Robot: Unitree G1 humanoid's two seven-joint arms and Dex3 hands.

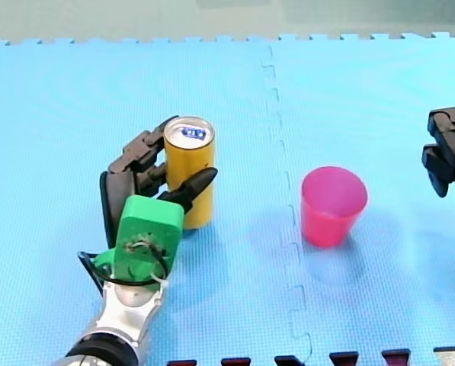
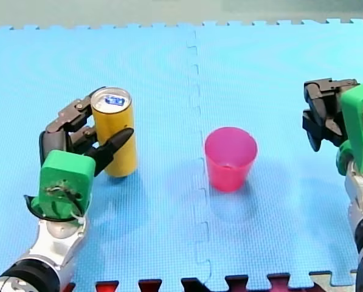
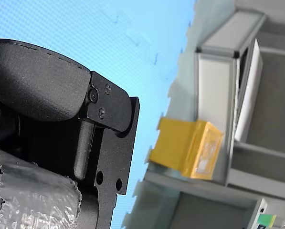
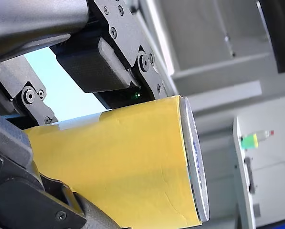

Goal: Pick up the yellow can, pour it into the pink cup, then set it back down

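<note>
- The left hand (image 1: 145,181) grips the upright yellow can (image 1: 190,171), left of the pink cup (image 1: 332,204).
- The right hand (image 2: 324,115), far right, holds nothing.
- Grasping step, I judge; next calls for lifting the can rightward over the cup.

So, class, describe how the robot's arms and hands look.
Both hands have black, jointed three-finger mechanisms on green wrist blocks, atop silver forearms. The left hand, gripping the yellow can, has a black cable looped at its wrist block; the right hand is at the right edge of the mat.
</note>
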